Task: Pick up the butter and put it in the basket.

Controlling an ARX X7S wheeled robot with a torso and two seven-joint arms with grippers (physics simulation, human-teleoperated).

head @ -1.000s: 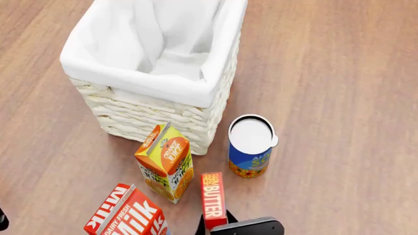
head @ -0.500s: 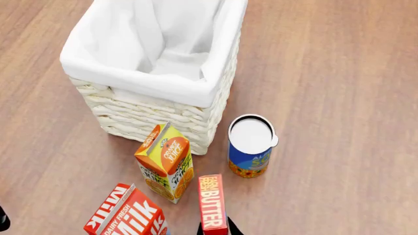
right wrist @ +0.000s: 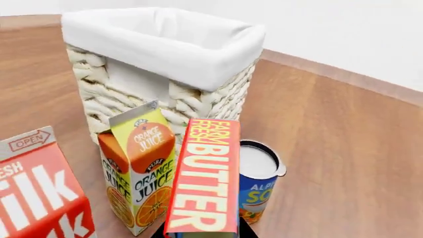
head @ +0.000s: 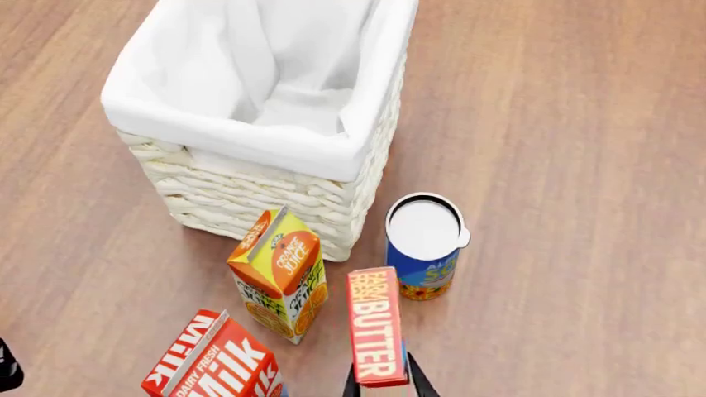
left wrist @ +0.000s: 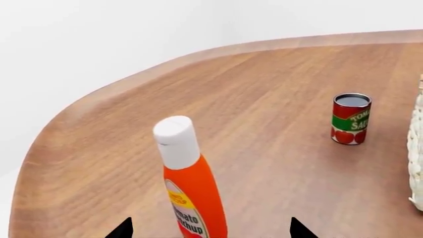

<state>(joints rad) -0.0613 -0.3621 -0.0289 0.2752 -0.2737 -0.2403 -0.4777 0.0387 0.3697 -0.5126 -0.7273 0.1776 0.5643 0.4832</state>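
Right hand (head: 384, 385): you had it pinching the lower end of the butter (head: 376, 325); only two dark finger tips showed, one on each side of the box, at the bottom edge of the head view.
Butter: held long axis up, label panel facing the head camera, between the orange juice carton (head: 279, 275) and the blue can (head: 424, 246), near both but touching neither as far as I could tell.
Why this grip: my judgement, holding the low end left the top free to go over the rim.
Basket (head: 264, 198): stood beyond the juice carton, liner open, nothing visible inside.
Milk carton (head: 217, 359): sat beside the juice, nearer you.
Left hand (left wrist: 210, 229): fingers spread, holding nothing, parked in front of the ketchup bottle (left wrist: 187, 181); tomato can (left wrist: 350, 118) well apart on the desk (left wrist: 278, 79).
Risk: you could clip the juice carton while lifting.
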